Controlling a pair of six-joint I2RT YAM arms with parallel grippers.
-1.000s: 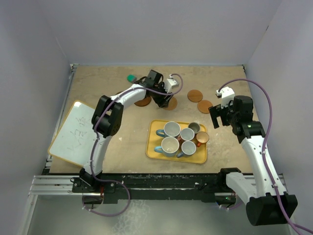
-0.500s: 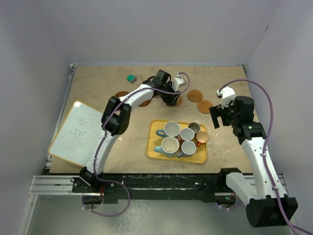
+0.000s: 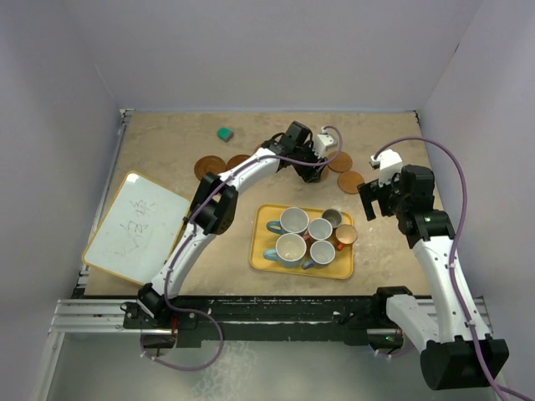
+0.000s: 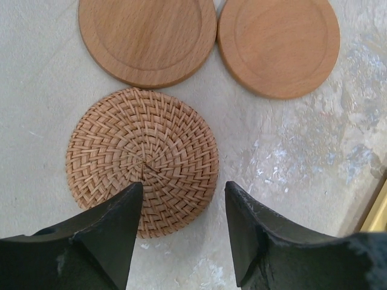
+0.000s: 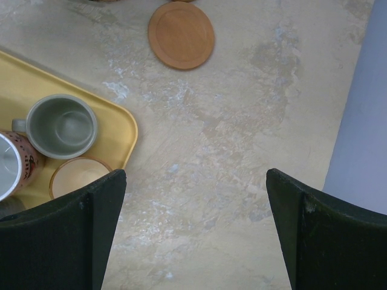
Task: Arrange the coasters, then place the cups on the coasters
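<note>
The left gripper (image 4: pixel 182 192) is seen half parted and empty. Its dark fingers are poised over the near edge of a round woven rattan coaster (image 4: pixel 142 169), which lies flat on the table directly ahead of the tips. Just beyond it, two smooth round pale-wood coasters (image 4: pixel 147 36) are laid side by side, almost touching each other and close to the weave.

The right gripper (image 5: pixel 195 178) is held wide apart over bare tabletop, with nothing in it. To its left the corner of a yellow rectangular tray (image 5: pixel 115 118) is seen, carrying a small grey mug (image 5: pixel 60 127) and a small orange-brown mug (image 5: pixel 78 176). Another wooden disc (image 5: pixel 181 35) lies ahead.

A slip is judged likely if the thin woven coaster is pinched from above: the tips could be dragged across the table or skid off the weave. If it is shoved forward instead, the two pale-wood coasters could be knocked out of line.

The weave and the gap between the fingers are given only by the left wrist view; from above, that coaster is hidden under the gripper. Only from above are all six mugs (image 3: pixel 293 220) shown crowded in the tray, and two darker brown discs (image 3: pixel 209 165) back beside the left forearm.
</note>
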